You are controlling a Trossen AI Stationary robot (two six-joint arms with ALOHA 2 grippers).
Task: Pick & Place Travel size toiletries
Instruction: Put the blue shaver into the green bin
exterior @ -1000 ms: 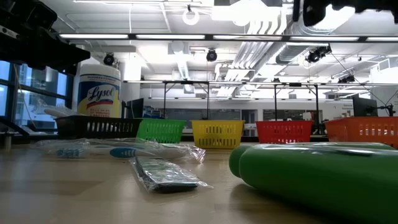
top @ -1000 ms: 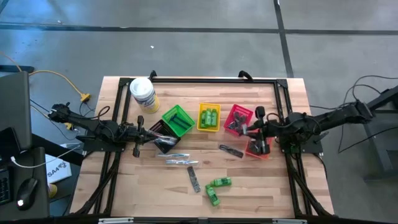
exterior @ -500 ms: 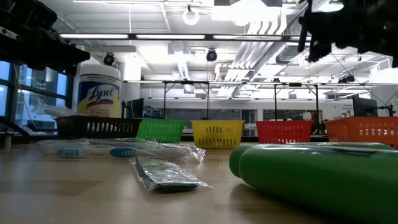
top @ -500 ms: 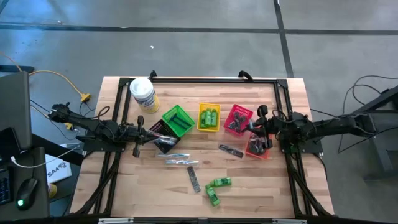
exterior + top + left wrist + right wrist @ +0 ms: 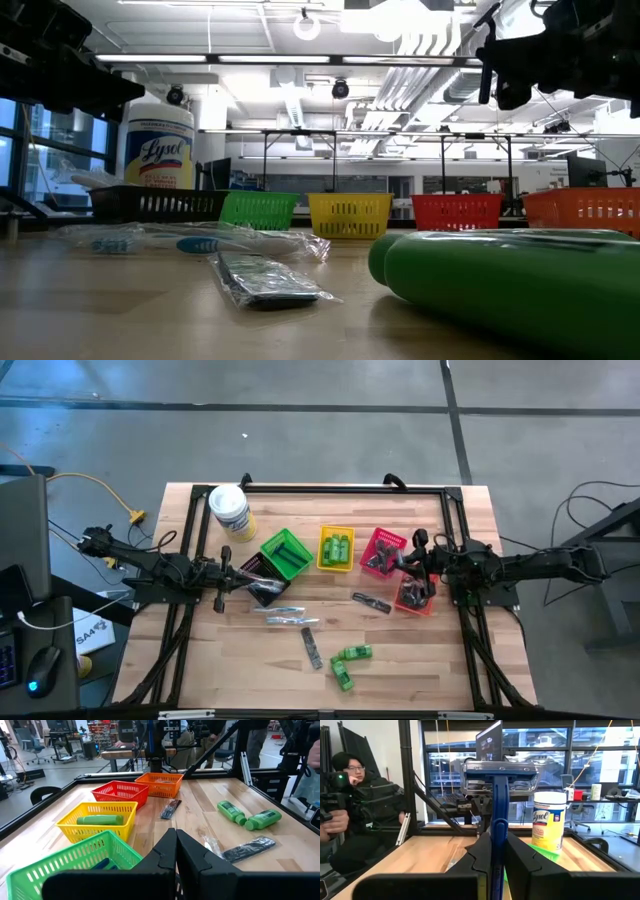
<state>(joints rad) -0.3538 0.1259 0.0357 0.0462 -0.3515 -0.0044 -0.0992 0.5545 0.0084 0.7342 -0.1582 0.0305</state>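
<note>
Over the last second the right gripper (image 5: 413,556) has come down above the red and orange baskets, and nothing on the table has shifted. Its dark fingers (image 5: 479,851) are closed narrowly on a blue-handled razor (image 5: 499,795), held upright with its clear-capped head on top. It hangs over the gap between the red plastic basket (image 5: 383,550) and the orange plastic basket (image 5: 414,596) at the right of the table. Across the wooden table (image 5: 440,670), the left gripper (image 5: 226,569) waits over the black plastic basket (image 5: 262,581), its fingers pressed together and holding nothing. A green plastic basket (image 5: 285,553) and a yellow plastic basket (image 5: 337,548), the latter with green mini bottles inside, stand between them. On the near boards lie clear-wrapped slim sticks (image 5: 280,611), a dark flat comb (image 5: 312,647), another wrapped comb (image 5: 371,602) and bright green mini bottles (image 5: 349,663). A white tub with a yellow label (image 5: 229,511) stands at the far left.
</note>
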